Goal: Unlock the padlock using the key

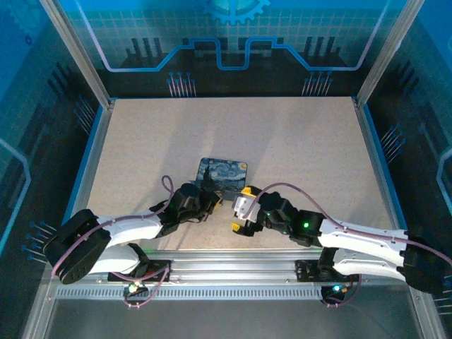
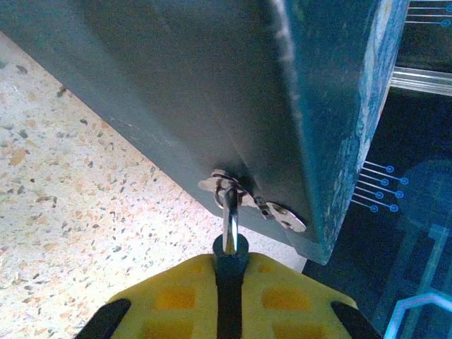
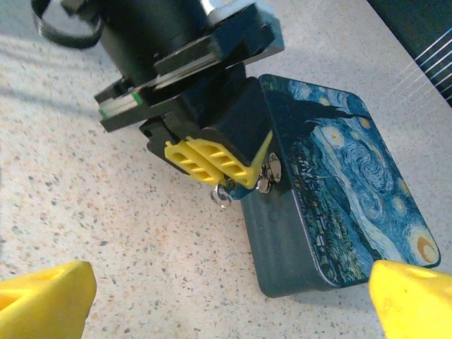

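1. Left jaws are pressed together on the padlock [image 2: 231, 248]. Its dark body is pinched between the yellow fingers [image 2: 176, 300], low down right beside the side wall of the tin.
2. The padlock's shackle [image 2: 229, 219] runs up through the hasp [image 2: 272, 210] on the painted tin [image 3: 353, 191], so it looks locked on. My read on the step in hand: the left side is steadying the lock so a key can go in.
3. The key: honestly can't pick it out for sure. There's a little metal loop [image 3: 222, 199] dangling just under the left fingers. It might be part of it, can't tell.
4. Right jaws are spread wide with nothing between them, hovering near the left ones and facing the hasp side of the tin.
5. Next move, I'd guess: the right side needs the key pinched by its head and lined up with the keyhole, which I can't see from any angle. Tiny target, fiddly.
6. Room: the counter [image 1: 282, 141] is open beyond the tin and out to both sides. The tight spot is between the two arms, close to the counter's near edge. The tin's wall also blocks any approach from behind the lock.
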Robot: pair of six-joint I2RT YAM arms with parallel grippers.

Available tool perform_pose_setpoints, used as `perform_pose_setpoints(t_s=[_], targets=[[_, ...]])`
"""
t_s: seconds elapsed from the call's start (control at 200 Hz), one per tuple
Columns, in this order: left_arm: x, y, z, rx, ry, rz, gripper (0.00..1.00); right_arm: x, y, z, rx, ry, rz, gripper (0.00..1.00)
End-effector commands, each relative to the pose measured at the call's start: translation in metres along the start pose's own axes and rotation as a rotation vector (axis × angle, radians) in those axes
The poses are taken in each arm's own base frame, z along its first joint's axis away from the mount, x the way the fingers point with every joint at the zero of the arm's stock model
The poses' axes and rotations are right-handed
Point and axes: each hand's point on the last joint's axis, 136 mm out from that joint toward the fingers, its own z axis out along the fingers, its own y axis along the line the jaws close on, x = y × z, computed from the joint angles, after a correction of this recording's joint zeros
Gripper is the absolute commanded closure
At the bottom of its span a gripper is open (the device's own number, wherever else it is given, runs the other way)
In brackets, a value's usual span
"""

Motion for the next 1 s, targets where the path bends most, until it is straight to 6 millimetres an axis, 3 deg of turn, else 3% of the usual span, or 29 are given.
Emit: perform_pose_setpoints(t_s=[0.0, 0.305, 0.5, 0.995], targets=[[0.006, -0.021, 0.001, 0.052, 0.029, -0.009, 0.94, -0.001, 0.003, 0.011, 0.073, 0.002, -0.099, 0.0], [0.009, -0.022, 0.003, 0.052, 0.042, -0.016, 0.94, 0.004, 0.019, 0.039, 0.077, 0.009, -0.077, 0.09], [0.009, -0.022, 0.003, 0.052, 0.044, -0.015, 0.94, 0.006, 0.018, 0.05, 0.103, 0.002, -0.065, 0.27], [0.01, -0.021, 0.004, 0.048, 0.051, -0.019, 0.94, 0.013, 0.004, 0.07, 0.148, 0.01, -0.026, 0.56]])
